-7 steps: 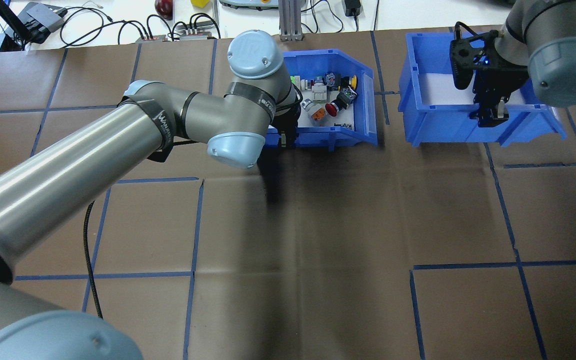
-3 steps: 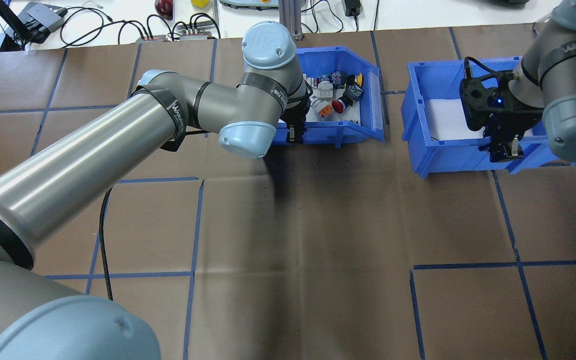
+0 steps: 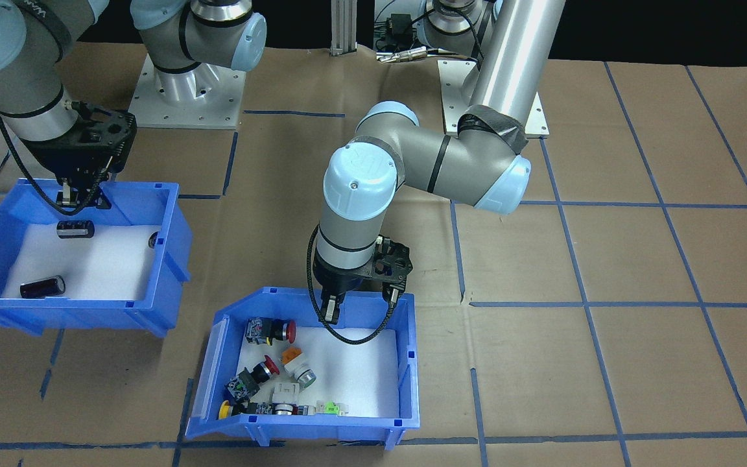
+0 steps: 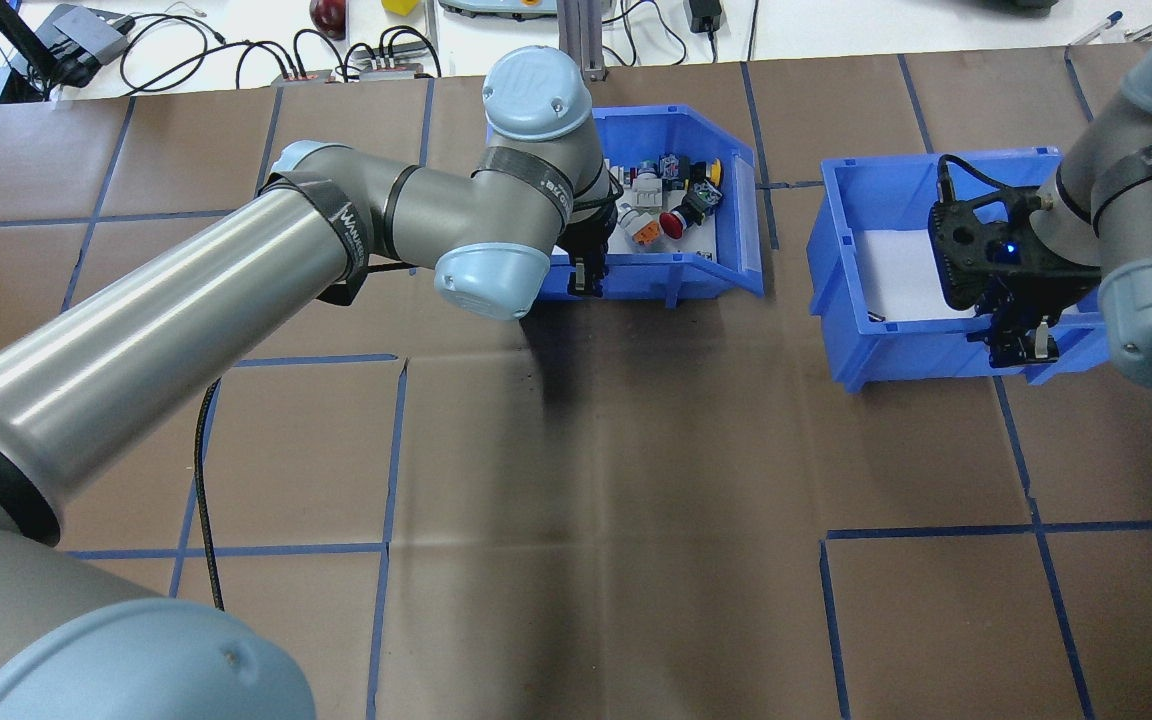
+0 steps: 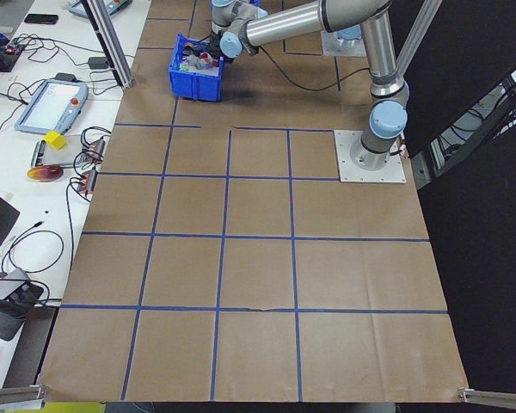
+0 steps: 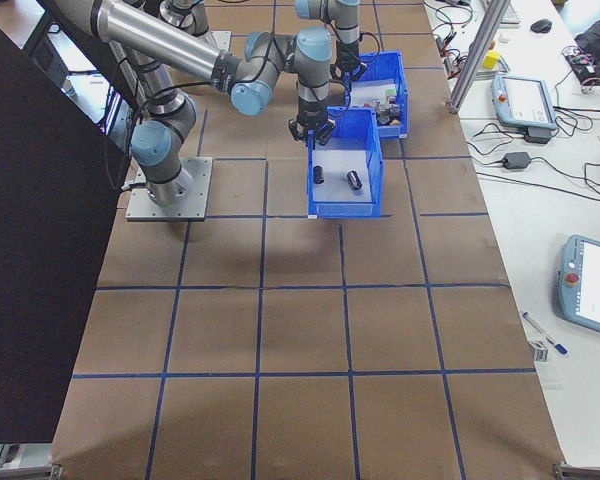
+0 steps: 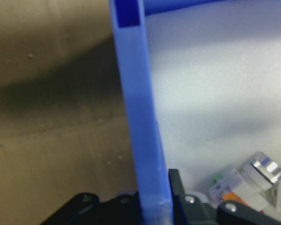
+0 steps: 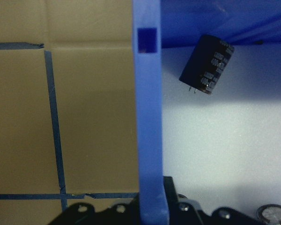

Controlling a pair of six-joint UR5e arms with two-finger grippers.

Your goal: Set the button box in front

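The button box [image 4: 746,225] is a blue, white-lined bin holding red, yellow and orange push buttons [image 3: 268,370], and it stands at the far middle of the table. My left gripper [image 4: 586,278] is shut on its robot-side wall, and that wall [image 7: 136,117] runs up between the fingers in the left wrist view. My right gripper [image 4: 1026,345] is shut on the robot-side wall [image 8: 147,117] of a second blue bin [image 4: 861,300]. That bin holds black cylinders [image 3: 75,228] and stands closer to the robot than the button box [image 3: 409,363].
Brown paper with a blue tape grid [image 4: 386,450] covers the table. Beyond the far edge are cables and devices [image 4: 236,50] and an aluminium post [image 4: 576,40]. A teach pendant [image 6: 525,100] lies on the side bench.
The right gripper has dragged the bin of black cylinders toward the robot and slightly right. The left arm has shifted the button box a little to the right.
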